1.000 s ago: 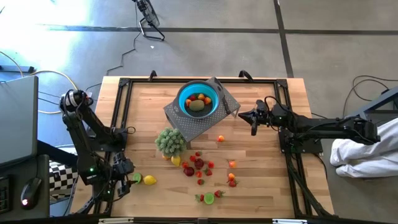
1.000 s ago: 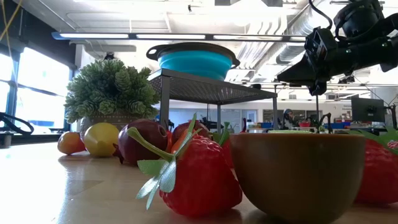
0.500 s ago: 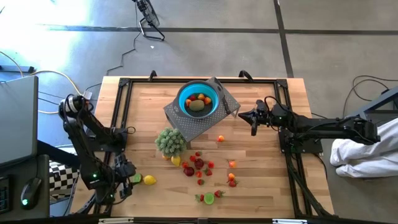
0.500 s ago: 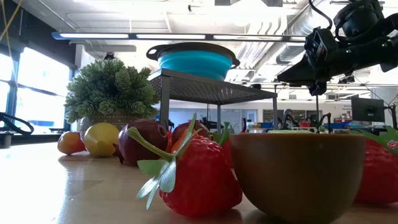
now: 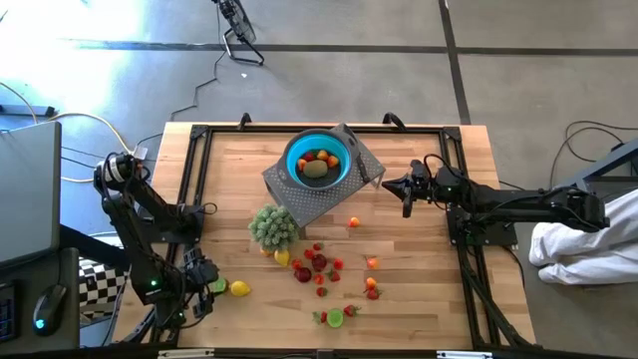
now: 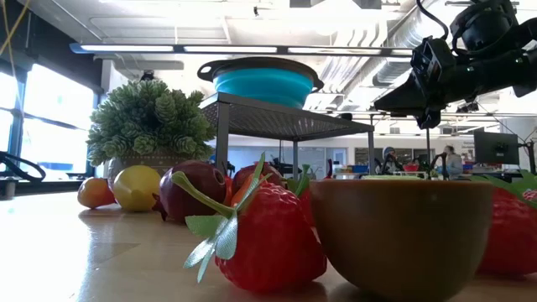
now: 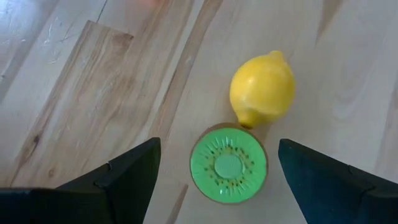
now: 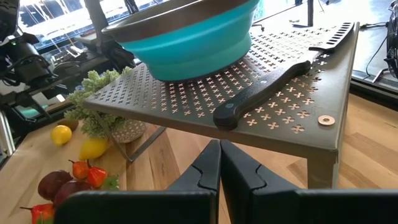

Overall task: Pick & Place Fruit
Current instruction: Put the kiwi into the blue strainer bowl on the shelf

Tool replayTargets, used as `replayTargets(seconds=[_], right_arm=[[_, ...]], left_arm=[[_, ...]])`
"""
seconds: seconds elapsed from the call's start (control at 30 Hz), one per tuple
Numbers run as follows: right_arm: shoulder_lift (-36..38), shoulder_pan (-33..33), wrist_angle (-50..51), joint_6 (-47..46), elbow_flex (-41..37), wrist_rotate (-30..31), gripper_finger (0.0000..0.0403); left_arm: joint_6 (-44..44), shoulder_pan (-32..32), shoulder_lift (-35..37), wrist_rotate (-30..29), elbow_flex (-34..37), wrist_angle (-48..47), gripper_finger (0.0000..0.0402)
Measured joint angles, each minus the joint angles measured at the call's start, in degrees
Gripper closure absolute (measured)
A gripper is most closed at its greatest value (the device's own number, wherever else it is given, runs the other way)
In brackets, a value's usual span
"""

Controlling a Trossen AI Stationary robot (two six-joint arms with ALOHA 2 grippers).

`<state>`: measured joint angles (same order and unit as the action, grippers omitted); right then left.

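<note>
No readable txt, labels, brands, nos. or signs anywhere on table, fruit, arms or room.

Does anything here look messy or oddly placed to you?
Yes. The perforated metal stand sits skewed to the table's edges, with a blue bowl and a black-handled knife on it. Small fruit lies scattered loosely across the wooden table rather than gathered. Nothing looks broken or spilled.

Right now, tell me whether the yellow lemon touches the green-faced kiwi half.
Touching. The left wrist view shows the lemon's pointed tip meeting the kiwi half's brown rim with no wood visible between them.
</note>
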<state>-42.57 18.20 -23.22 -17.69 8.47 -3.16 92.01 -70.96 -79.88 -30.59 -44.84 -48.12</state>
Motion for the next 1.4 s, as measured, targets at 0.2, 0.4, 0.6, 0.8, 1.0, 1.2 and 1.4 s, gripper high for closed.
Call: replayTargets(seconds=[0.2,0.4,0.6,0.8,1.0,1.2,1.4], right_arm=[[0.00,0.00,0.00,1.41,0.00,0.00,0.0401],[0.00,0.01,0.04,1.44,0.00,0.00,0.0401],[0.00,0.00,0.54,1.43,0.00,0.00,0.0401],[0.00,0.01,0.72,1.43,0.00,0.00,0.0401],[0.00,0.00,0.74,1.42,0.00,0.00,0.0401],[0.00,0.01,0.76,1.15,0.00,-0.13,0.0401],[0.00,0.00,0.77,1.03,0.00,-0.39,0.0400]], left_arm=[[-5.97,4.95,0.00,4.03,0.00,-0.22,0.0082],[-10.05,8.32,0.11,10.99,0.00,0.68,0.0082],[-12.68,8.81,0.11,11.00,0.00,2.11,0.0082],[-12.29,8.70,0.11,11.02,0.00,3.07,0.0082],[-12.26,8.70,0.13,11.02,0.00,3.56,0.0082],[-12.26,8.70,0.13,11.03,0.00,3.54,0.0082],[-11.45,8.70,0.13,12.18,0.02,3.52,0.0082]])
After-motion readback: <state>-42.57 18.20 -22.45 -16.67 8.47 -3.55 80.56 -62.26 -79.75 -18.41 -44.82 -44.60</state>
